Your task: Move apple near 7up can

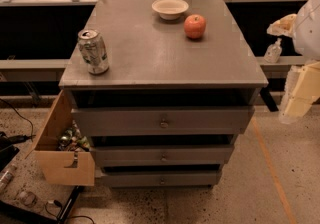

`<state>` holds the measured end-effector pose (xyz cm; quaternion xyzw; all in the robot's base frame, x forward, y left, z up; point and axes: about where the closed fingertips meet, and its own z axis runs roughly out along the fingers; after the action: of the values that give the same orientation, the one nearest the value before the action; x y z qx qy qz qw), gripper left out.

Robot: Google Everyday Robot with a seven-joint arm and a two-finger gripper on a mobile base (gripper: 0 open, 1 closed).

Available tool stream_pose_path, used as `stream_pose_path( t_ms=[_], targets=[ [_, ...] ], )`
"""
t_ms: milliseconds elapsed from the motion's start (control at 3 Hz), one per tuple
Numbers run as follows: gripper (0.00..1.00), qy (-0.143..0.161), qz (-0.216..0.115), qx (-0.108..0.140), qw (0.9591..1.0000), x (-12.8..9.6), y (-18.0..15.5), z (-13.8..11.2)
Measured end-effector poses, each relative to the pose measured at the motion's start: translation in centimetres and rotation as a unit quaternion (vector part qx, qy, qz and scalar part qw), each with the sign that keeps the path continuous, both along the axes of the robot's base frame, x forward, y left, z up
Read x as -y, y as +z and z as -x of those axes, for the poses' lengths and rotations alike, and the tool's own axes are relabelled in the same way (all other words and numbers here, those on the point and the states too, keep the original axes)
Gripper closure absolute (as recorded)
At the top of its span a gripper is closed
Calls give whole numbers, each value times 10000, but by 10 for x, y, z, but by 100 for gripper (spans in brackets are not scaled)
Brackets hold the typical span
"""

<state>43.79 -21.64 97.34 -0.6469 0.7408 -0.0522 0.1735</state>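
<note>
The red-orange apple (195, 26) sits on the grey cabinet top (160, 53) at the back right, just right of a cream bowl. The silver-white 7up can (93, 51) with green markings stands upright near the front left corner of the same top, far from the apple. My gripper (299, 93) shows as blurred white and cream parts at the right edge of the camera view. It is off to the right of the cabinet, apart from both objects and holding nothing that I can see.
A shallow cream bowl (170, 8) stands at the back centre. The cabinet has three drawers (162, 120). An open cardboard box (62, 148) with several items stands on the floor at its lower left. A small clear bottle (273, 50) stands on a ledge at right. Cables lie on the floor at left.
</note>
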Motion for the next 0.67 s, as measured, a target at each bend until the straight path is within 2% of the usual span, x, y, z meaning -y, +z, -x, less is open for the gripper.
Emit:
stream_pose_path(
  t_ms=[333, 667],
  targets=[
    [0, -6, -4, 14, 10000, 0, 1, 0],
    [0, -132, -145, 320, 9993, 5, -2, -14]
  ],
)
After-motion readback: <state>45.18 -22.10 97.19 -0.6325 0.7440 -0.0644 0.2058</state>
